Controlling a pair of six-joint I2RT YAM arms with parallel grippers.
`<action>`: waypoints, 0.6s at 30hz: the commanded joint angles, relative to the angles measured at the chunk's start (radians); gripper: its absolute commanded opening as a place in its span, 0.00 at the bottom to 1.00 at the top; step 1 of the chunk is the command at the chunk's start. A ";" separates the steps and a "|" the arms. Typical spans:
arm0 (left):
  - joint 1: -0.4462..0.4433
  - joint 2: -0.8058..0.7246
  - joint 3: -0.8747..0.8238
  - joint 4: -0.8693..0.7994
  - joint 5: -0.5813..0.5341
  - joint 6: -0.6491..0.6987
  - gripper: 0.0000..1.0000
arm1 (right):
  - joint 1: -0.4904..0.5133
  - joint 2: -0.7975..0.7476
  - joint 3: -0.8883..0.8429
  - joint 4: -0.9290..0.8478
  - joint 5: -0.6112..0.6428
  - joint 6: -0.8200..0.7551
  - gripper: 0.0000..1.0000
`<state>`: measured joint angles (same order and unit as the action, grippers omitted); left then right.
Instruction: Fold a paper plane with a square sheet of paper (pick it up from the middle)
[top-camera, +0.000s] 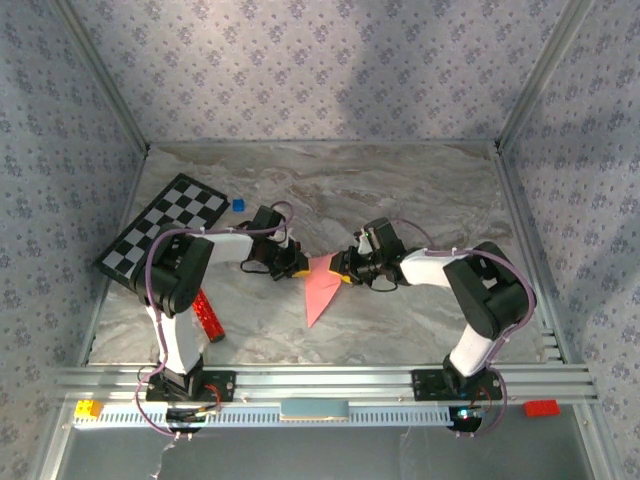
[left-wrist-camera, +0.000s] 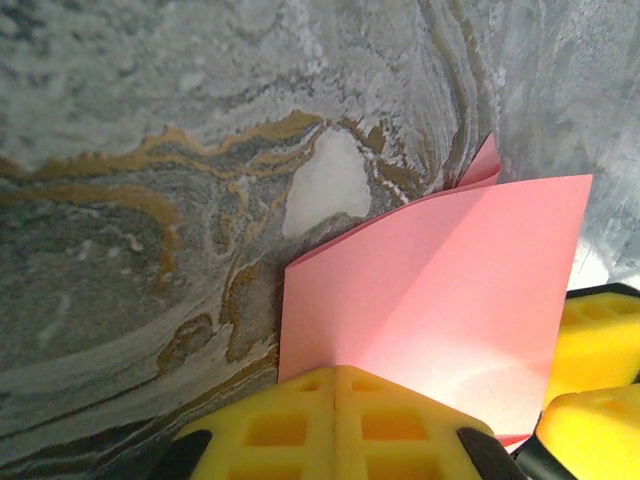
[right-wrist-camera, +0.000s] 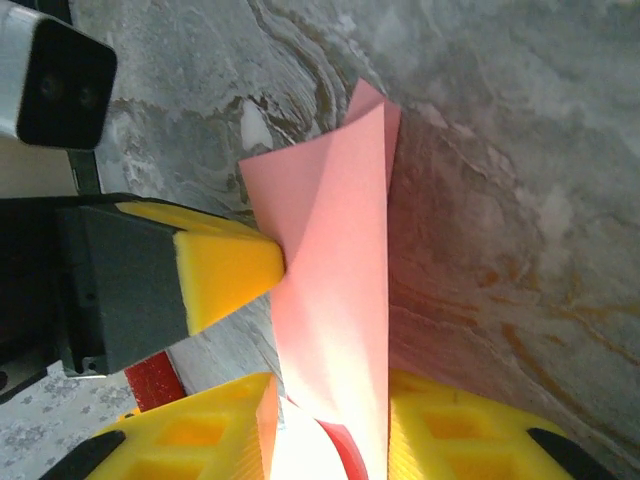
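Pinching the folded pink sheet (top-camera: 320, 290) at mid-bench (top-camera: 400, 180) with left fingers (left-wrist-camera: 300, 425) clamped tight; straddling its other edge with right fingers (right-wrist-camera: 450, 430) narrowly apart

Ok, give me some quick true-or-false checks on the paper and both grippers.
The left gripper is shut on the pink paper. True.
The right gripper has its fingers pressed together. False: they stand apart, paper between them.
The paper lies flat and unfolded. False: it is folded over.
The blue cube sits beside the checkerboard. True.
The red bar lies on the checkerboard. False: it lies on the table by the left arm.
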<state>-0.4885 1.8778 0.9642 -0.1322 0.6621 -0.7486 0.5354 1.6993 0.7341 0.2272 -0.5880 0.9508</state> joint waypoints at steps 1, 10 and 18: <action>0.010 0.037 -0.001 -0.075 -0.050 0.018 0.00 | -0.018 0.021 0.031 -0.028 -0.044 -0.050 0.32; 0.010 0.034 -0.002 -0.071 -0.044 0.021 0.00 | -0.032 0.086 0.070 -0.034 -0.092 -0.077 0.25; 0.010 0.021 -0.005 -0.062 -0.034 0.023 0.00 | -0.037 0.094 0.067 -0.046 -0.102 -0.090 0.14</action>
<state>-0.4850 1.8778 0.9642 -0.1349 0.6655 -0.7437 0.5014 1.7824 0.7826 0.2089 -0.6628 0.8845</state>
